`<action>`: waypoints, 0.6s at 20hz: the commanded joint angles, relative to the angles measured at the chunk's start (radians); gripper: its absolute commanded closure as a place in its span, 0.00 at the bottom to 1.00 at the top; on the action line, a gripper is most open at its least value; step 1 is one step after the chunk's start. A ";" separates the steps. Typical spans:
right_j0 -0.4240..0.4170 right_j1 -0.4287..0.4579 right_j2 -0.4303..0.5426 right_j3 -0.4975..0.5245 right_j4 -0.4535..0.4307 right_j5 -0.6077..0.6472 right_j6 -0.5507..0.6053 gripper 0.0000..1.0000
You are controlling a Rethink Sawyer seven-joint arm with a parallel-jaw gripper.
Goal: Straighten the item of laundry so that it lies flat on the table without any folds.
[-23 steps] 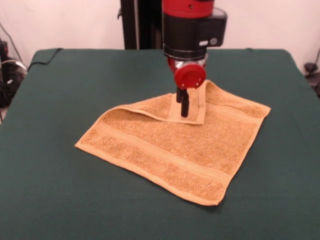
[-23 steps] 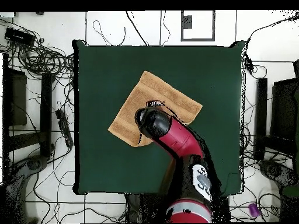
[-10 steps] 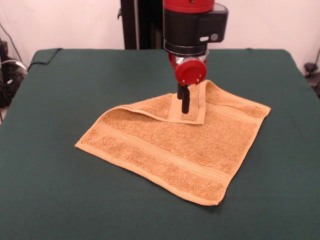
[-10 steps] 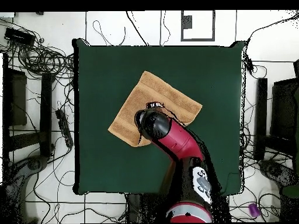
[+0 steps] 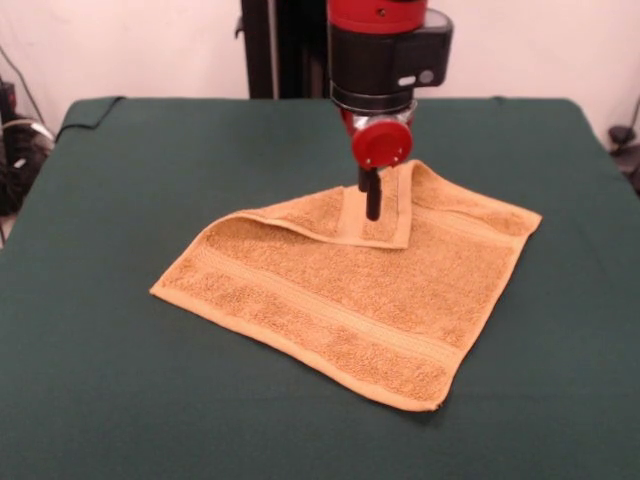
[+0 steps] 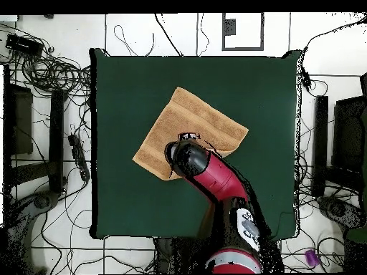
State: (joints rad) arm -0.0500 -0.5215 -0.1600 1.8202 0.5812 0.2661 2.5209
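Hovering open over the towel's [image 5: 345, 290] folded-over far corner — the gripper [image 5: 373, 208] grips nothing.

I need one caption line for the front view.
Sawyer gripper above the folded-over corner of an orange towel on the green table.

even soft light, faint shadows

Around the towel [image 5: 350, 290] the green table [image 5: 120, 390] lies bare on every side, open for passage. Over the towel's far corner, folded back onto it, the arm [image 6: 215, 179] hangs down, its gripper [image 5: 372, 205] just above the fold, blocking approach from above there. The towel's near half stays unobstructed.
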 commanded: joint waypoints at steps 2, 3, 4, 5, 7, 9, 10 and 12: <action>-0.019 0.036 0.147 0.125 0.033 -0.075 0.181 0.00; -0.023 0.039 0.153 0.128 0.031 -0.086 0.180 0.00; -0.027 0.042 0.158 0.131 0.029 -0.097 0.179 0.00; -0.030 0.045 0.162 0.133 0.028 -0.106 0.179 0.00; -0.035 0.054 0.170 0.137 0.023 -0.126 0.180 0.00; -0.038 0.063 0.176 0.138 0.020 -0.143 0.183 0.00; -0.040 0.068 0.179 0.139 0.018 -0.154 0.184 0.00; -0.041 0.075 0.182 0.136 0.016 -0.165 0.185 0.00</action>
State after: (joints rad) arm -0.0875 -0.5174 -0.1116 1.8824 0.5818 0.1787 2.5209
